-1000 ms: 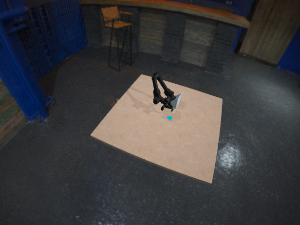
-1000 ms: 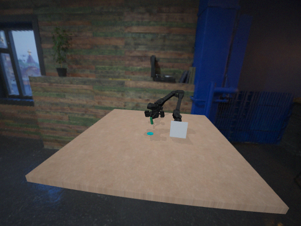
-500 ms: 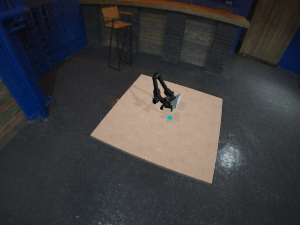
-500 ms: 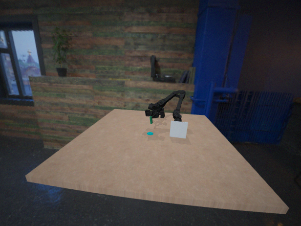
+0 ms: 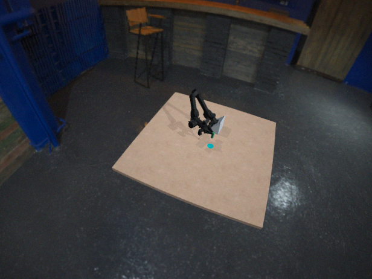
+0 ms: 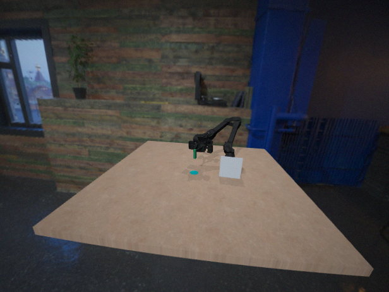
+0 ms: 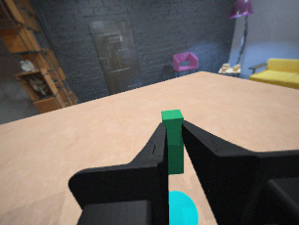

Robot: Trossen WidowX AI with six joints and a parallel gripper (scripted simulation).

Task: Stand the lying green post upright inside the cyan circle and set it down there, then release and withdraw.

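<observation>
The green post is held upright, or nearly so, in the air above the table. My gripper is shut on the upper part of the post. The cyan circle lies flat on the table, below the post in the exterior view. In the wrist view the circle shows under the post's lower end, partly hidden by the left finger.
A white-grey panel stands on the tan table, near the arm's base and to the right of the circle in the exterior view. The arm's shadow falls to the left of the arm in the top view.
</observation>
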